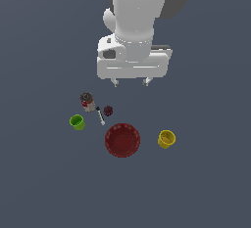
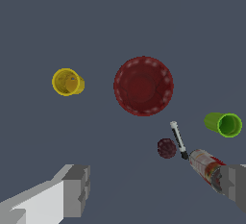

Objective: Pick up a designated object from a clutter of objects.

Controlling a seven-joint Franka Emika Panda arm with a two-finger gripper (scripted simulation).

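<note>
Yellow cup (image 1: 166, 139) stands apart, beside the red bowl (image 1: 122, 140). Gripper (image 1: 131, 81) hangs overhead, jaws spread wide, holding nothing.

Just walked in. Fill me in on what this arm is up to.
A single robot arm hangs above a scatter of small items on a dark surface. Its gripper is open and holds nothing. The target, the yellow cup, lies untouched at the exterior view's right, apart from the rest. Beside it is the red bowl, then a small dark ball, a thin white stick, a can and a green cup. No grasp has begun.
</note>
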